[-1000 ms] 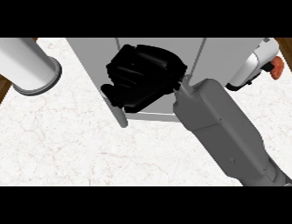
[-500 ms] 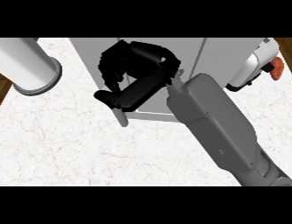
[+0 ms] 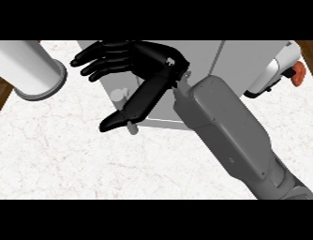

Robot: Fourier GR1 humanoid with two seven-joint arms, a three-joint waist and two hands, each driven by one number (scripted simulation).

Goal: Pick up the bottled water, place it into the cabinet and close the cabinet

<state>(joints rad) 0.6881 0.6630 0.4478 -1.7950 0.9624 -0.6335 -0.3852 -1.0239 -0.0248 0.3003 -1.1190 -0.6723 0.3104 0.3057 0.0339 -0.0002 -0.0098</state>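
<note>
The right hand (image 3: 135,63) is uncurling and spreading its fingers, shifting left across the cabinet (image 3: 208,61), thumb stretching downward.

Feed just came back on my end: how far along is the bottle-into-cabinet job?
No bottled water shows on the counter, so it is either in the cabinet or hidden. The right robot hand, fingers spread, holds nothing and lies against the cabinet's front by the handle. Left: confirming the door is shut, which this view cannot settle.

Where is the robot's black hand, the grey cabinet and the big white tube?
Black right hand (image 3: 145,77), head view: on its palm.
Grey cabinet (image 3: 242,58), head view: on its flat top.
Big white tube (image 3: 17,65), head view: on its rounded side.
</note>
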